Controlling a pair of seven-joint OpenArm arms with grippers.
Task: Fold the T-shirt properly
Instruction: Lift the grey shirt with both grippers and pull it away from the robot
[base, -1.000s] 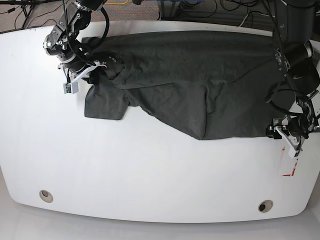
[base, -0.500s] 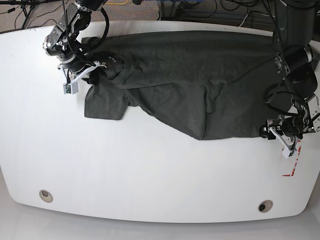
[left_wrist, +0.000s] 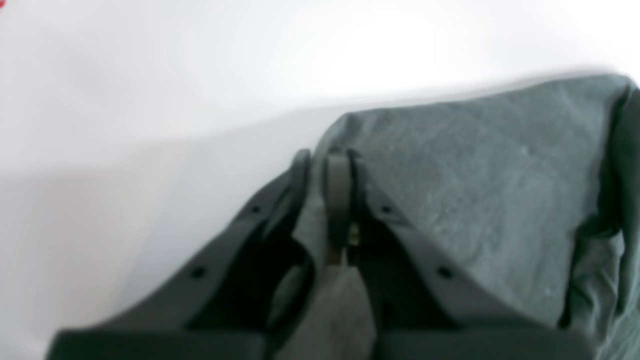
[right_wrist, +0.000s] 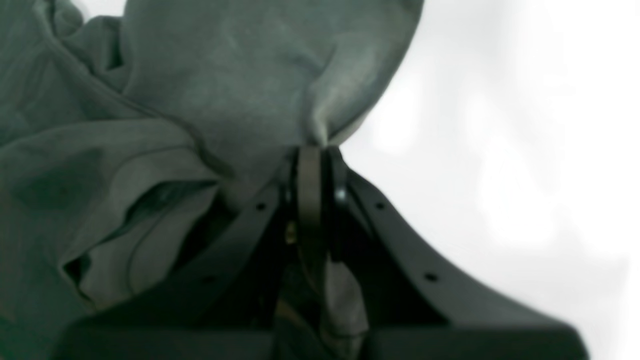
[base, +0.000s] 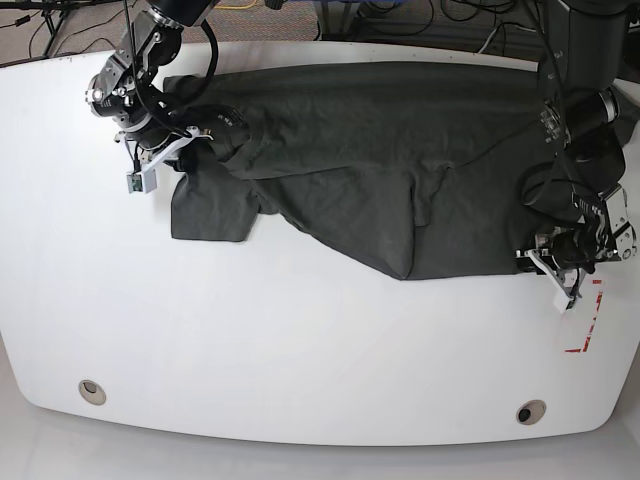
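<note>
The dark charcoal T-shirt (base: 380, 160) lies spread and rumpled across the far half of the white table (base: 300, 350), one sleeve (base: 208, 205) hanging toward the front at the left. My left gripper (base: 532, 258) sits at the shirt's right front corner, shut on a fold of the T-shirt (left_wrist: 450, 190); cloth runs between its fingers (left_wrist: 338, 200) in the left wrist view. My right gripper (base: 190, 140) is at the shirt's far left shoulder, shut on bunched fabric (right_wrist: 260, 90) that rises from its fingertips (right_wrist: 310, 170).
Red tape marks (base: 590, 320) sit near the table's right edge. Two round cable holes (base: 92, 390) (base: 530, 411) lie near the front edge. Cables run on the floor behind the table.
My left gripper moved left to the shirt's right front corner and closed on the fabric. The right gripper shifted slightly toward the front, still holding the shoulder.
</note>
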